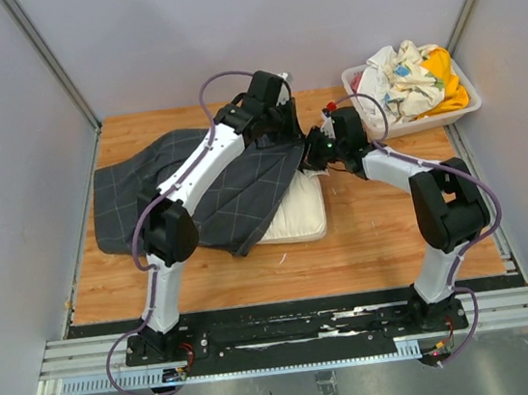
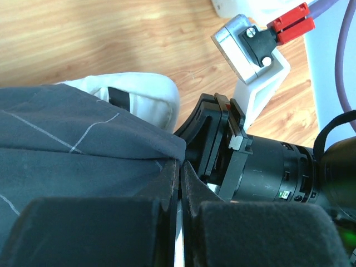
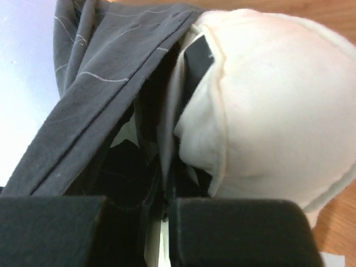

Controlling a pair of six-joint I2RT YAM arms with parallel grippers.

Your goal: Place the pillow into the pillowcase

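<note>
The left pincer (image 2: 179, 167) and right pincer (image 3: 166, 194) both pinch the pillowcase (image 2: 67, 161) mouth; the pillow (image 3: 278, 100) bulges just beside the right one, its length apparently running inside.

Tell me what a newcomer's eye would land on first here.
The dark checked pillowcase sprawls across the left and middle of the wooden table, with the cream pillow poking out at its right edge. Both arms meet there, the left end effector and right end effector each shut on pillowcase fabric. At the back right sits a white bin heaped with colourful cloths.
</note>
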